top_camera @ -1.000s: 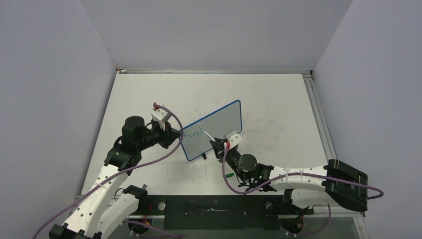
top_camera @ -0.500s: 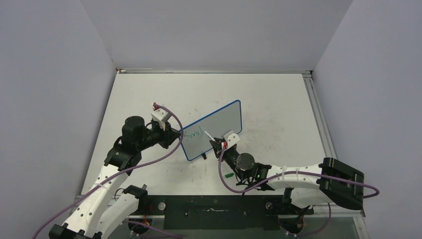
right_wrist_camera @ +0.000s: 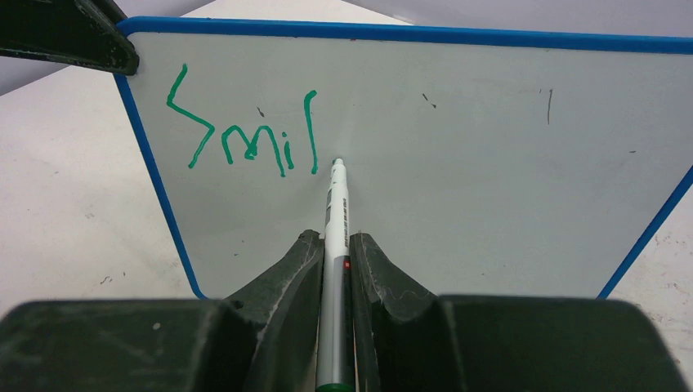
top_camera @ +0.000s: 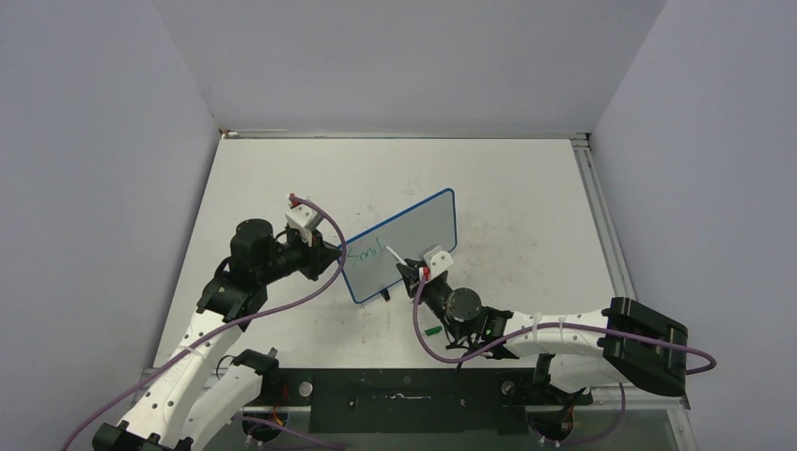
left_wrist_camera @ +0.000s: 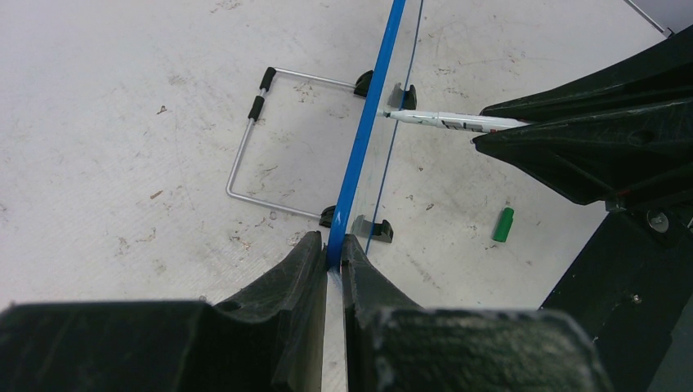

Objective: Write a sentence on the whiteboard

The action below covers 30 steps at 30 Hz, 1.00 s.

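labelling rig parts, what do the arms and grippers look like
The left arm and right arm have white links, black cylindrical joints, a purple cable looping along each. The left gripper and right gripper are matte black, two tapered wedge-shaped fingers. Each wrist carries a small white mount with a red detail.

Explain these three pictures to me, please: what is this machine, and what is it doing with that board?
Two robot arms stand at a table. One picture looks down from above; the other two come from cameras on each arm's wrist. The left pincer is shut on the edge of a small blue-framed whiteboard, which stands on its wire stand. The right pincer is shut on a marker, its tip at the board beside the green letters "Smil". A green cap lies on the table.
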### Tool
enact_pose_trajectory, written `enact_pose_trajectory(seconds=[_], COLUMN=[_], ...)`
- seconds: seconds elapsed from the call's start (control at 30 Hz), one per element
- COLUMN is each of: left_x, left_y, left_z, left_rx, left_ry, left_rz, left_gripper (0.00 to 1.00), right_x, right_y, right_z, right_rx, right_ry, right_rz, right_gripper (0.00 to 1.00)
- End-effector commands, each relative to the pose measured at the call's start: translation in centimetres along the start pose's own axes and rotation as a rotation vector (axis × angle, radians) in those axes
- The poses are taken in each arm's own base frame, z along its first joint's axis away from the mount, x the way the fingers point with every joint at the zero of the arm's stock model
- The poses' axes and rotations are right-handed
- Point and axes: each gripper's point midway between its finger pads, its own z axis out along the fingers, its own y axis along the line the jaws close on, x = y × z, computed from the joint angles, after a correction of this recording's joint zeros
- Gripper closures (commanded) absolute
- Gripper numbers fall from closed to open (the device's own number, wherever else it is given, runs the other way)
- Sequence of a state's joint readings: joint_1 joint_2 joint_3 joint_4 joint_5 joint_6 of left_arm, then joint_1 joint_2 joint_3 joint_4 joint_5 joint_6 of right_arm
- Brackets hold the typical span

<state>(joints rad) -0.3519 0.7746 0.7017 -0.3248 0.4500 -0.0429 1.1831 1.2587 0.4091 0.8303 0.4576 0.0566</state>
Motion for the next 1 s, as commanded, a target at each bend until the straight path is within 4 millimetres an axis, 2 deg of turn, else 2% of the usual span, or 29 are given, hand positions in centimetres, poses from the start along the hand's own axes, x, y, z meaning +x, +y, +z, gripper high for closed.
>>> enact_pose_trajectory(seconds=[0.0, 0.27, 0.7, 0.97], left_x=[0.5, 0.4, 0.5, 0.4], left_y=[-0.5, -0.5, -0.5, -0.5], left_z=[-0.1, -0.1, -0.1, -0.1], left_rx=[0.022, 0.021, 0.022, 0.021], left_ry=[0.022, 0.021, 0.022, 0.021], left_rz=[-0.012, -0.011, -0.012, -0.011], left_gripper=[1.0, 1.0, 1.0, 1.0], right_x=[-3.3, -4.3, -5.1, -3.2], right_y=[-1.1, -1.3, 0.1, 0.5], right_z=[0.5, 0.5, 1.0, 1.1], right_rx=[0.053, 0.059, -0.001, -0.014], right_ry=[-0.09, -0.114, -0.136, -0.089], right_rz=[0.039, 0.036, 0.031, 0.031], right_gripper=[0.95, 0.95, 0.95, 0.95])
